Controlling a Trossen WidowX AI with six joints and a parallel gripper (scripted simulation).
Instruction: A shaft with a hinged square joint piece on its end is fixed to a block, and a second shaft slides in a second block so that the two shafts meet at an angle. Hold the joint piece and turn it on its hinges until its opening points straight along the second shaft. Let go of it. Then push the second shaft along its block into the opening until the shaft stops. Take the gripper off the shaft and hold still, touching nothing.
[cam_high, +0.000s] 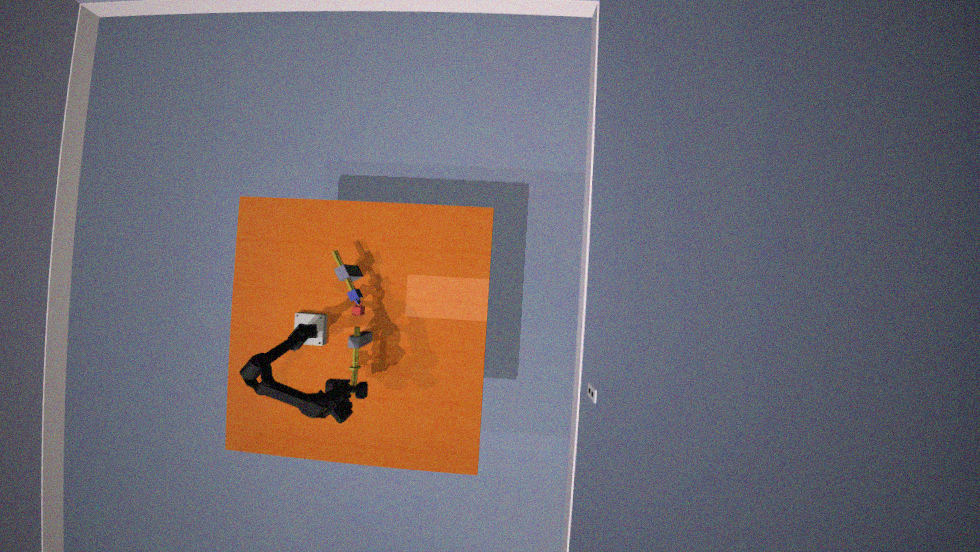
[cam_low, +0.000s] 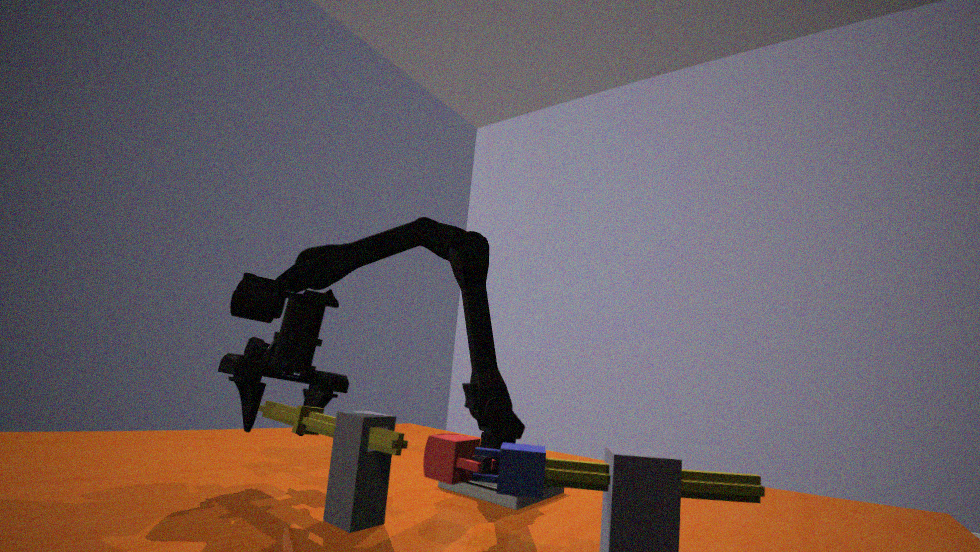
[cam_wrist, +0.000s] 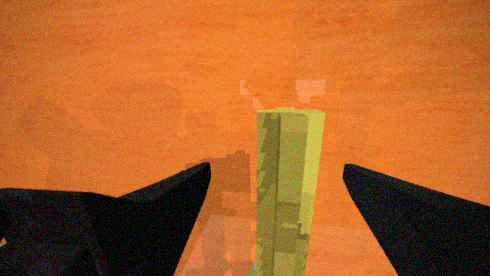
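Note:
The second shaft (cam_high: 354, 357) (cam_low: 386, 440) (cam_wrist: 292, 165) is yellow with a collar and runs through its grey block (cam_high: 355, 340) (cam_low: 356, 466). Its inner end stands a short gap from the red joint piece (cam_high: 357, 310) (cam_low: 449, 458), which looks roughly in line with it; its opening is hidden. The red piece hangs on hinges from the blue part (cam_high: 354, 295) (cam_low: 522, 469) on the first shaft (cam_high: 336, 256) (cam_low: 720, 485), held in the other grey block (cam_high: 344, 272) (cam_low: 644, 507). My gripper (cam_high: 354, 389) (cam_low: 279, 418) (cam_wrist: 275, 170) is open, its fingers either side of the second shaft's outer end, with gaps.
The arm's pale base plate (cam_high: 300, 320) (cam_low: 473, 494) stands beside the two shafts. The arm (cam_high: 288, 396) (cam_low: 384, 243) arches from it to the second shaft's outer end. The blocks stand on the orange table top (cam_high: 438, 411) (cam_low: 68, 480).

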